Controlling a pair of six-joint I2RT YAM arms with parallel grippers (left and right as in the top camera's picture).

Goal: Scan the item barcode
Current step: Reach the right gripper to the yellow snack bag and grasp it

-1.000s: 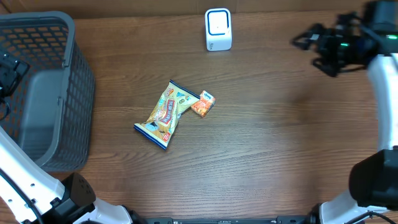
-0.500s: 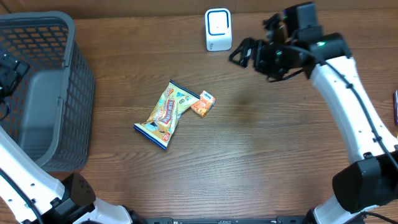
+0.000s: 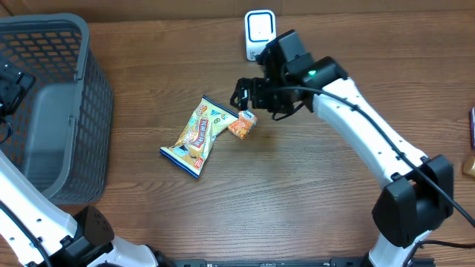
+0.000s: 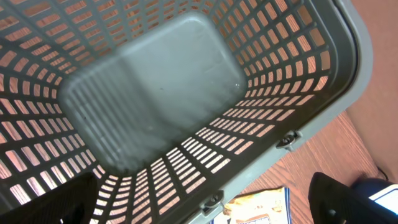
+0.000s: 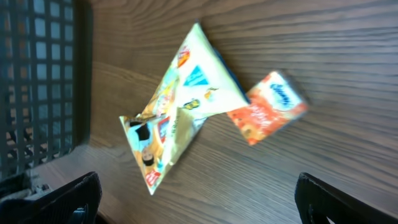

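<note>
A yellow snack bag with a blue edge point(image 3: 196, 137) lies flat mid-table, and a small orange packet point(image 3: 242, 124) rests against its upper right corner. The white barcode scanner point(image 3: 260, 35) stands at the table's far edge. My right gripper point(image 3: 246, 99) hovers open just above and behind the orange packet, holding nothing. The right wrist view shows the snack bag point(image 5: 179, 112) and the orange packet point(image 5: 267, 115) ahead of the open right gripper point(image 5: 199, 208). My left gripper point(image 3: 13, 87) hangs open over the grey basket point(image 3: 89, 111), empty point(image 4: 202, 208).
The grey mesh basket point(image 4: 348, 56) fills the table's left side, and nothing shows inside it. A corner of the snack bag point(image 4: 261, 208) shows past its rim. Two small items point(image 3: 470, 148) sit at the far right edge. Bare wood lies in front of the bag.
My right arm has swung from the far right corner leftward across the table, past the scanner, to just above the orange packet. Left arm, bag and packet have not moved.
</note>
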